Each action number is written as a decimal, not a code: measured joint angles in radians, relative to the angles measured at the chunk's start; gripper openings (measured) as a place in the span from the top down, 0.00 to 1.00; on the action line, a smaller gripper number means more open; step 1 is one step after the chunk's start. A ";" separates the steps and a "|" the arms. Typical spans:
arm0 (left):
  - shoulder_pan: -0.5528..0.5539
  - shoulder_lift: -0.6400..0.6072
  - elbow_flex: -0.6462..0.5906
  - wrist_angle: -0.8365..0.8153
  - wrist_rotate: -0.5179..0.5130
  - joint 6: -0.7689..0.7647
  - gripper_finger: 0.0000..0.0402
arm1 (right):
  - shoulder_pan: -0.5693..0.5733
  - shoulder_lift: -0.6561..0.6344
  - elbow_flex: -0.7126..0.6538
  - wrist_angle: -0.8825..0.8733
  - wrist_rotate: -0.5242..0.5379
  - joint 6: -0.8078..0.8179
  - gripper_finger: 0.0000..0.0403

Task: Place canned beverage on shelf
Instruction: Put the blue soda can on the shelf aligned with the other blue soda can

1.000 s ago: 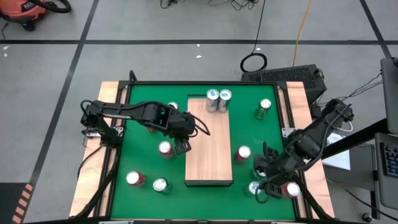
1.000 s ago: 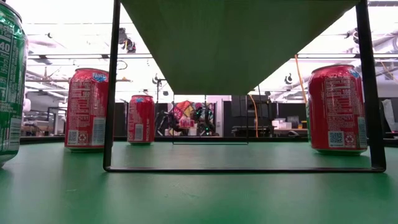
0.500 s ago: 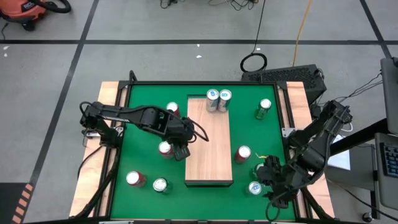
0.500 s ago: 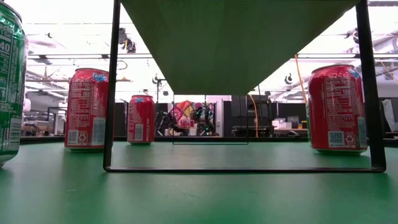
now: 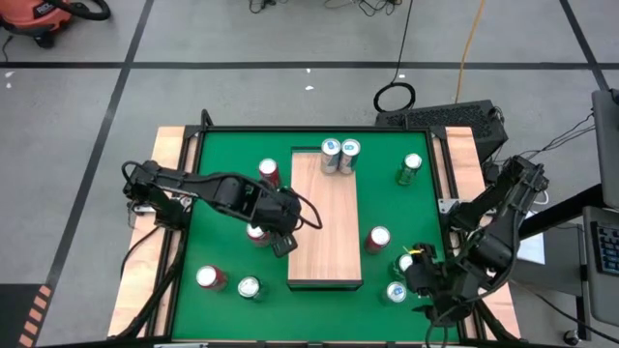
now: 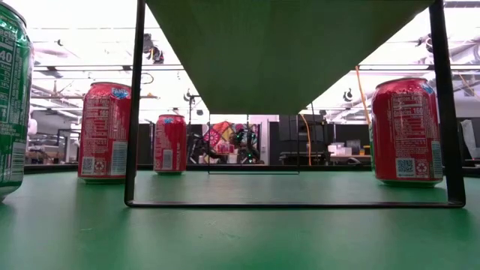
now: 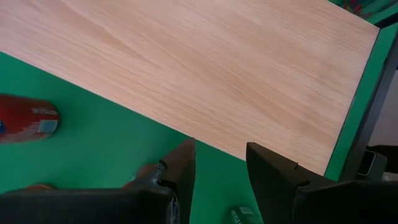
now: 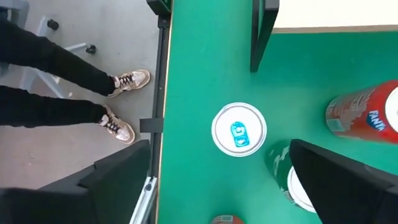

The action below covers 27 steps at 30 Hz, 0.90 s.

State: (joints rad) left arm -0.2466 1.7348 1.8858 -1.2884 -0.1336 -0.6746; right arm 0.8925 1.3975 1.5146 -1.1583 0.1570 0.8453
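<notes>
Cans are scattered over the green table (image 5: 218, 188) around the long pale wooden shelf (image 5: 326, 232), which already carries two blue-topped cans (image 5: 339, 153) at its far end. Our left gripper (image 5: 279, 239) hangs over the table just beside the shelf's left edge, right next to a red soda can (image 5: 255, 232); in its wrist view the two dark fingers (image 7: 180, 171) stand apart with nothing between them. Our right gripper (image 5: 423, 277) hangs high near the front right corner, jaws spread wide and empty, looking down on a white-topped can with a blue tab (image 8: 239, 129), with a green can (image 8: 283, 168) and a red can (image 8: 360, 112) close by. We judge the step in hand to be picking a can, and the right arm seems poised for one. To do it well, we should centre the open fingers squarely over one can before coming down, so no finger clips a neighbour, and close at mid-height. A person's legs and shoes (image 8: 121, 102) show beyond the table edge, so we should keep swings inside the table.
</notes>
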 joint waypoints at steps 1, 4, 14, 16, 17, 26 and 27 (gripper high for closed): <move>-0.001 0.000 0.000 0.000 -0.003 0.000 0.65 | 0.000 0.000 0.000 0.000 0.000 -0.009 0.06; -0.004 0.000 0.000 0.000 -0.008 -0.001 0.65 | 0.000 0.000 0.000 -0.008 0.003 -0.029 0.06; -0.022 0.000 0.000 0.000 -0.058 0.000 0.65 | -0.001 0.016 0.000 -0.019 0.025 -0.029 0.06; -0.023 0.000 0.000 0.000 -0.059 0.006 0.65 | -0.001 0.041 0.000 -0.007 0.023 -0.053 0.06; -0.023 0.000 0.000 0.000 -0.059 0.007 0.65 | -0.001 0.056 0.000 -0.003 0.023 -0.067 0.06; -0.030 0.000 0.000 0.000 -0.059 0.014 0.65 | -0.037 0.180 0.000 0.050 -0.001 -0.097 0.06; -0.034 0.000 0.000 0.000 -0.059 0.026 0.65 | -0.042 0.190 0.000 0.052 -0.002 -0.096 0.06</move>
State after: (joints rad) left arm -0.2802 1.7351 1.8858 -1.2884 -0.1925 -0.6488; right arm 0.8500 1.5875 1.5146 -1.1060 0.1555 0.7491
